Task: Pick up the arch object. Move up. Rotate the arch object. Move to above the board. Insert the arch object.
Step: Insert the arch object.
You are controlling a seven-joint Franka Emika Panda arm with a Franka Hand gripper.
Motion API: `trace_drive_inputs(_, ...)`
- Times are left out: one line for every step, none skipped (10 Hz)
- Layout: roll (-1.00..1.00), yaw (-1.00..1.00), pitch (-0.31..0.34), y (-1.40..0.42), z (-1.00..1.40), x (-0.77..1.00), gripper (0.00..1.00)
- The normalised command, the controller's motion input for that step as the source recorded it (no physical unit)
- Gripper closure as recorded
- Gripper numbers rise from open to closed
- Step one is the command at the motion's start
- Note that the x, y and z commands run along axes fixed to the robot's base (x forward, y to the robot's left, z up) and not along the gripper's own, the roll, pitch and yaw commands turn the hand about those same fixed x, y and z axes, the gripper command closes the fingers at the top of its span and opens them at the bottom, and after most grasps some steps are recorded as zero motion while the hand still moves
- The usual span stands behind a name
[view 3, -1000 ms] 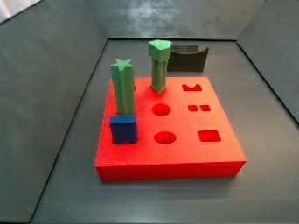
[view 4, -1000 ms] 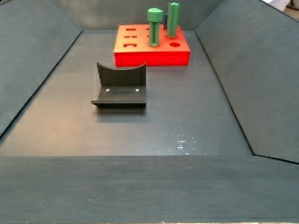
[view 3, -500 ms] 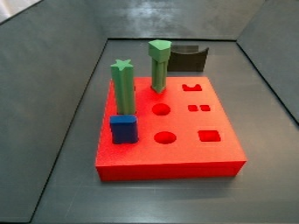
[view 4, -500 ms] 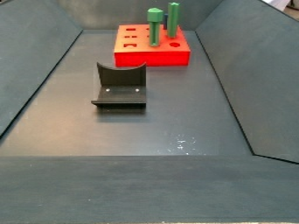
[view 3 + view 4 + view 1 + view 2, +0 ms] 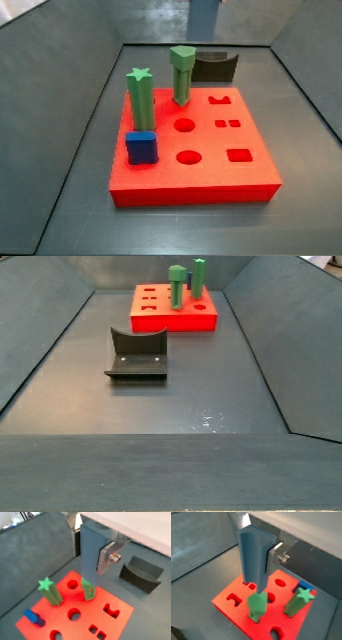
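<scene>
The arch object point(image 5: 254, 557), a tall slate-blue peg, hangs upright above the board point(image 5: 234, 592), clamped in the tool point(image 5: 261, 559); a silver finger point(image 5: 276, 554) presses flat against its side in both wrist views. In a side view its lower end point(image 5: 202, 17) now shows at the top edge, above the far end of the board point(image 5: 254, 180), where half a second ago nothing hung, so the carry over the board appears under way. Two green pegs point(image 5: 50, 592) and a short blue block point(image 5: 32, 617) already stand there. The dark fixture point(image 5: 136, 354) sits on the counter point(image 5: 174, 406), apart. Insertion likely remains, with the arch slot point(image 5: 235, 600) to be matched
</scene>
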Motion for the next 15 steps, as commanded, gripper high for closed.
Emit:
trace_drive_inputs(-0.08, -0.05, 0.0, 0.13, -0.48, 1.0, 1.0)
trace_drive_inputs(-0.01, 0.0, 0.127, 0.09, -0.23, 1.0, 1.0)
trace_drive_inputs(0.0, 0.0, 0.224, 0.09, -0.14, 1.0, 1.0)
trace_drive_inputs(0.02, 0.0, 0.273, 0.1, -0.14, 1.0, 1.0)
trace_drive_inputs(0.02, 0.0, 0.267, 0.1, -0.12, 1.0, 1.0)
trace_drive_inputs(0.03, 0.0, 0.274, 0.11, -0.13, 0.99, 1.0)
trace_drive_inputs(0.04, 0.0, 0.304, 0.08, -0.13, 0.95, 1.0)
trace_drive_inputs(0.0, 0.0, 0.286, 0.0, 0.01, 0.96, 1.0)
trace_drive_inputs(0.0, 0.0, 0.224, -0.04, 0.19, 1.0, 1.0)
trace_drive_inputs(0.0, 0.0, 0.2, -0.05, 0.2, 1.0, 1.0)
trace_drive_inputs(0.08, 0.0, 0.337, 0.0, 0.0, 0.89, 1.0)
trace_drive_inputs(0.19, 0.0, 0.316, 0.0, -0.46, 0.9, 1.0)
trace_drive_inputs(0.23, 0.05, 0.25, 0.0, -0.53, 0.95, 1.0)
trace_drive_inputs(0.27, 0.2, 0.211, -0.06, -0.53, 0.88, 1.0)
trace_drive_inputs(0.28, 0.21, 0.201, -0.04, -0.5, 0.9, 1.0)
